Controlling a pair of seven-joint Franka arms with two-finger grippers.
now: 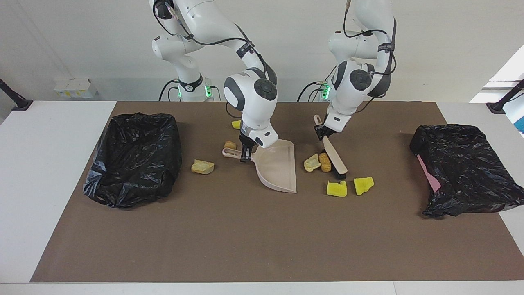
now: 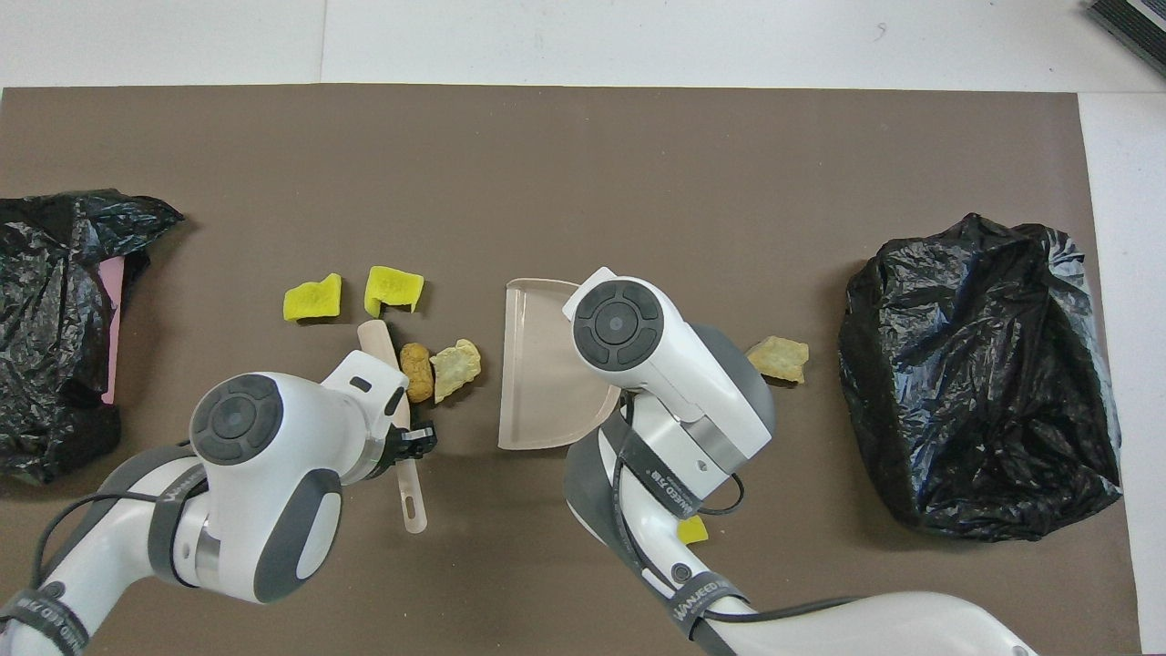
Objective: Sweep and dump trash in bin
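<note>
My right gripper is shut on the handle of the beige dustpan, whose open mouth faces the left arm's end of the table. My left gripper is shut on the brush. The brush bristles rest against a brown lump, which touches a pale tan scrap just outside the pan's mouth. Two yellow sponge chunks lie beside the brush tip, farther from the robots. More trash lies apart: a tan lump, a small brown lump and a yellow piece.
A black bag-lined bin stands at the right arm's end of the brown mat. Another black bag-lined bin, with a pink edge showing, stands at the left arm's end.
</note>
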